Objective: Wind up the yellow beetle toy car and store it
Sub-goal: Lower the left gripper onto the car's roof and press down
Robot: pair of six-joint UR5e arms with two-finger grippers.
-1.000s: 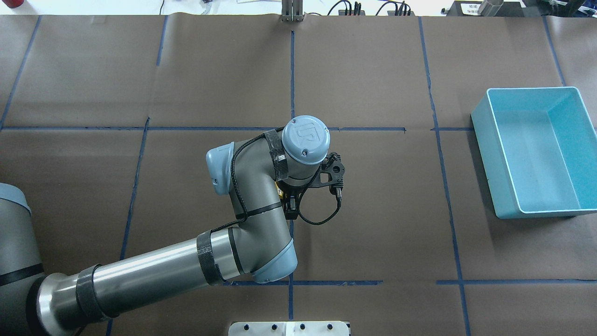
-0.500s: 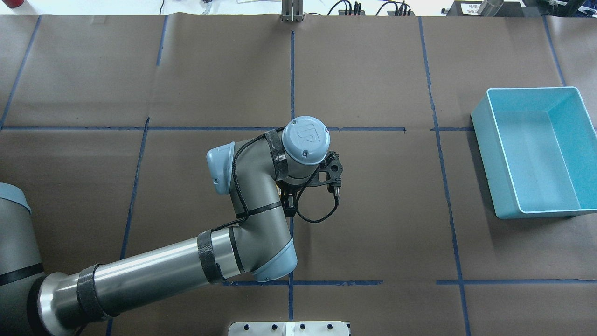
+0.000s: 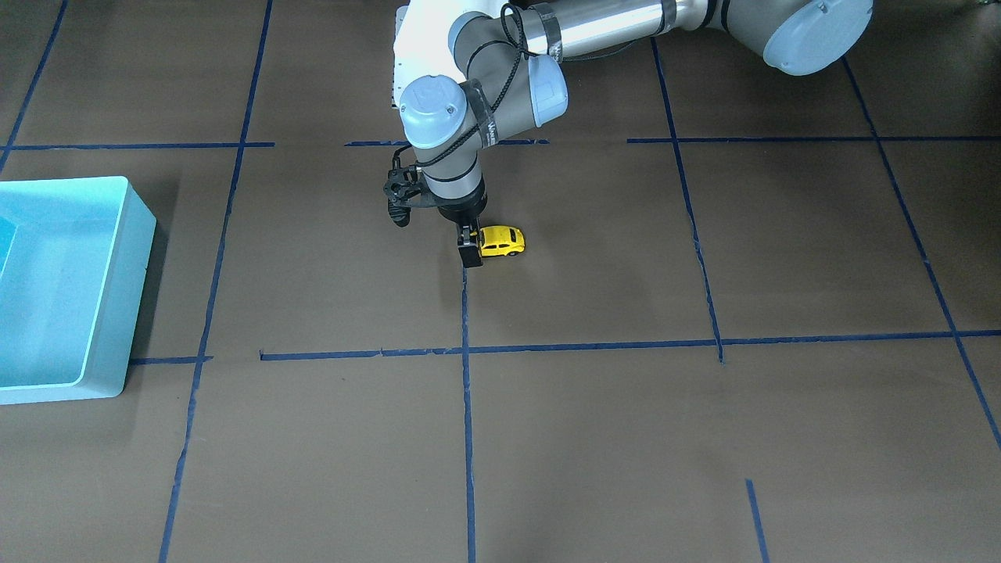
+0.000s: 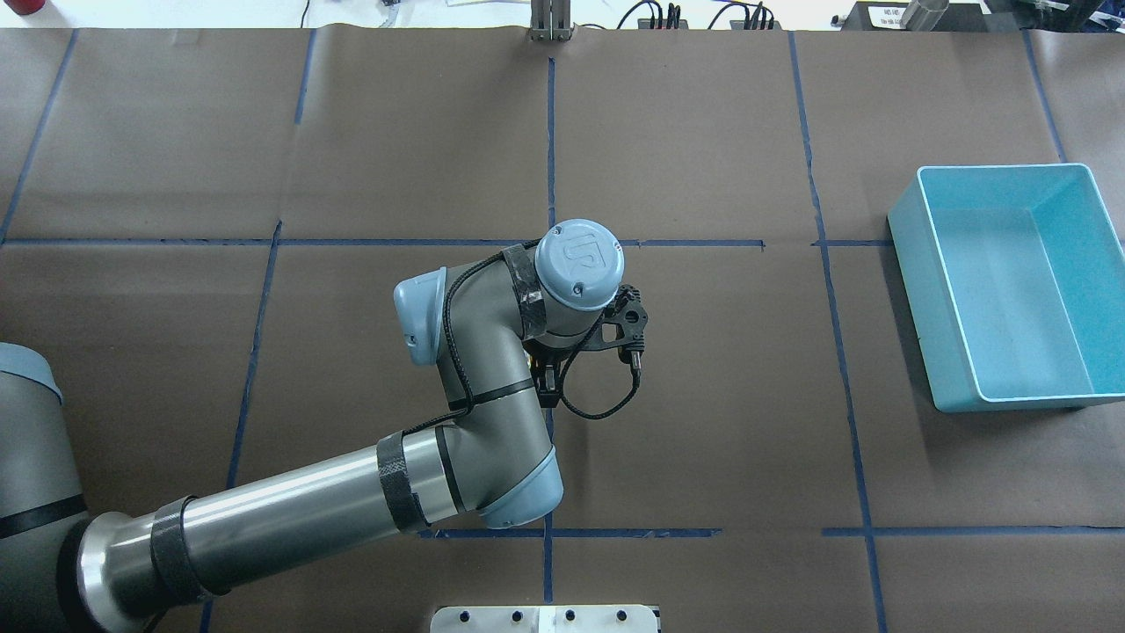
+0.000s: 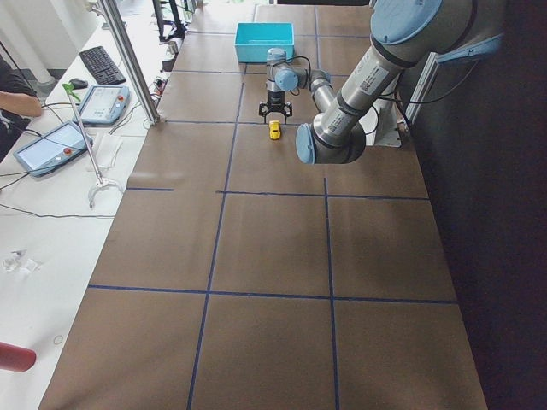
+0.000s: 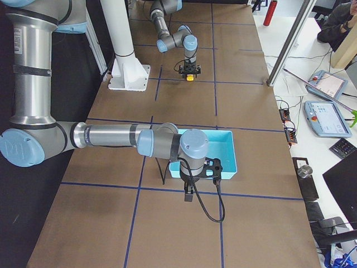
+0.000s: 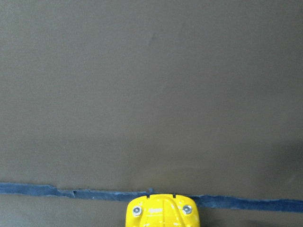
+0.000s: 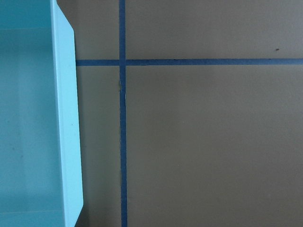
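Note:
The yellow beetle toy car (image 3: 503, 241) is at the middle of the table, on a blue tape line. My left gripper (image 3: 471, 252) points straight down and is open at one end of it; the rest of the car sticks out sideways. In the left wrist view a yellow end of the car (image 7: 162, 211) with two screws shows at the bottom edge. In the overhead view the wrist hides the car, and only the gripper (image 4: 548, 387) shows. My right gripper (image 6: 189, 192) hangs beside the blue bin (image 6: 226, 146); I cannot tell whether it is open or shut.
The blue bin (image 4: 921, 290) stands open at the table's right side and holds nothing I can see; its wall (image 8: 66, 123) fills the left of the right wrist view. Blue tape lines cross the brown paper cover. A metal post (image 4: 550, 22) stands at the far edge.
The left arm's wrist and elbow have shifted very slightly to the right. The bin has not moved.

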